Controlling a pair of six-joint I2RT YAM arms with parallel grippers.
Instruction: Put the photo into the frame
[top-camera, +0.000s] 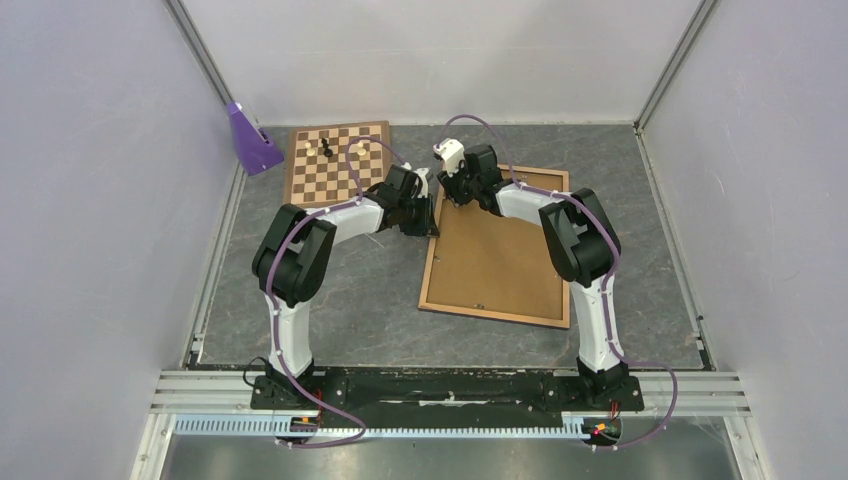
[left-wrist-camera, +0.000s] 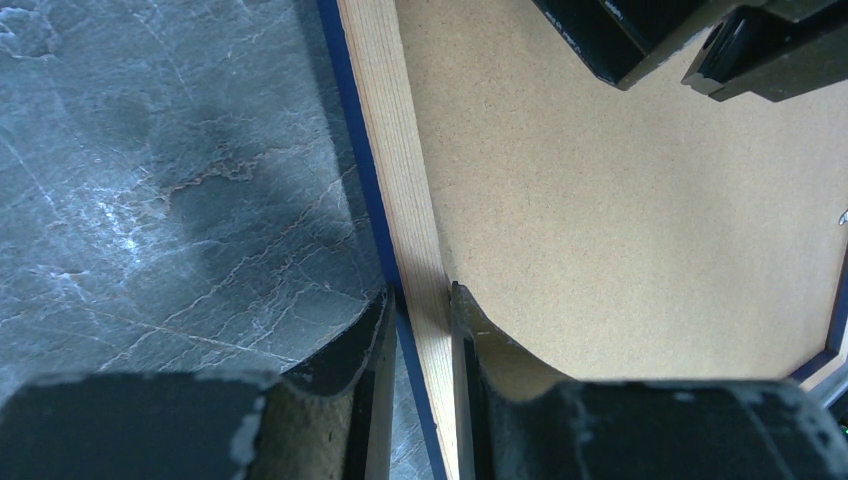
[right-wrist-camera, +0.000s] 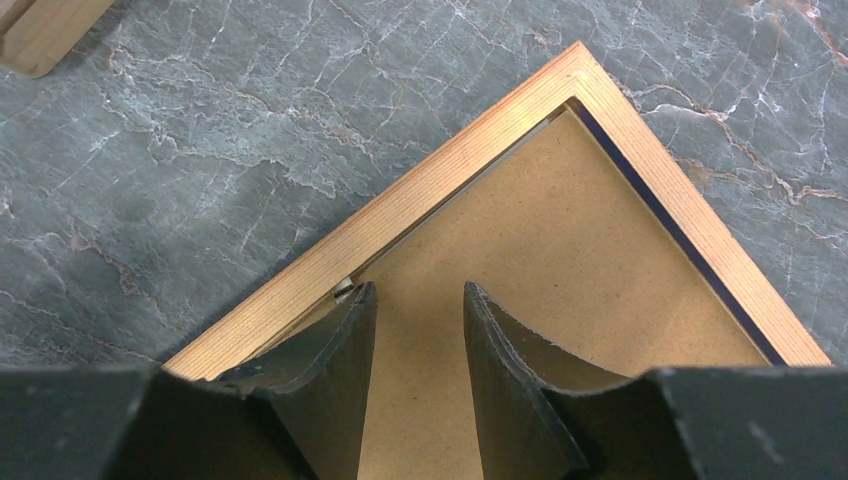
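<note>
The frame (top-camera: 429, 272) lies back-up on the table right of centre, light wood with a dark blue edge, and a plain brown backing board (top-camera: 500, 258) sits inside it. The photo is hidden. My left gripper (top-camera: 428, 216) is shut on the frame's left rail (left-wrist-camera: 400, 180), one finger on the table side and the other on the board (left-wrist-camera: 620, 220). My right gripper (top-camera: 452, 190) stands open just inside the frame's far left corner (right-wrist-camera: 450, 170), its tips over the board (right-wrist-camera: 540, 230), nothing between them.
A chessboard (top-camera: 335, 160) with a few small pieces (top-camera: 325, 148) lies at the back left, close to the frame's far corner. A purple wedge-shaped object (top-camera: 250, 140) stands by the left wall. A small metal tab (right-wrist-camera: 343, 290) shows by the right gripper's left finger.
</note>
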